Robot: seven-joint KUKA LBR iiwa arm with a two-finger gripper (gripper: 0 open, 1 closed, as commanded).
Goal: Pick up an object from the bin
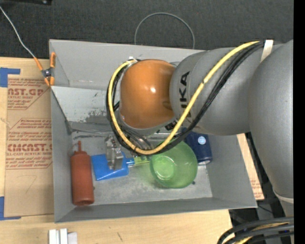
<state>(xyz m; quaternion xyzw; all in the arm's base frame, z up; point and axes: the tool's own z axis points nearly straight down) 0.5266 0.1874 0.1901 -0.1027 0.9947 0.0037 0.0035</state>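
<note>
Gripper (114,159) sits directly over the right half of a flat blue block (102,169) on the floor of the bin (61,143); whether it is open or closed cannot be told; the block's long axis runs left to right, between a red bottle (82,180) and a green bowl (173,167).

Looking like robotics lab, bench test setup. Big grey KUKA-branded arm (228,90) reaching in over metal bin (81,97), yellow and black cables (209,80) running bare along its casing. Bin sitting on plain wooden bench (143,228). Unrelated oddments lying inside: red bottle (82,178), green bowl (174,167), blue can (202,145). Loose wire (164,13) looping on dark surface behind.
</note>
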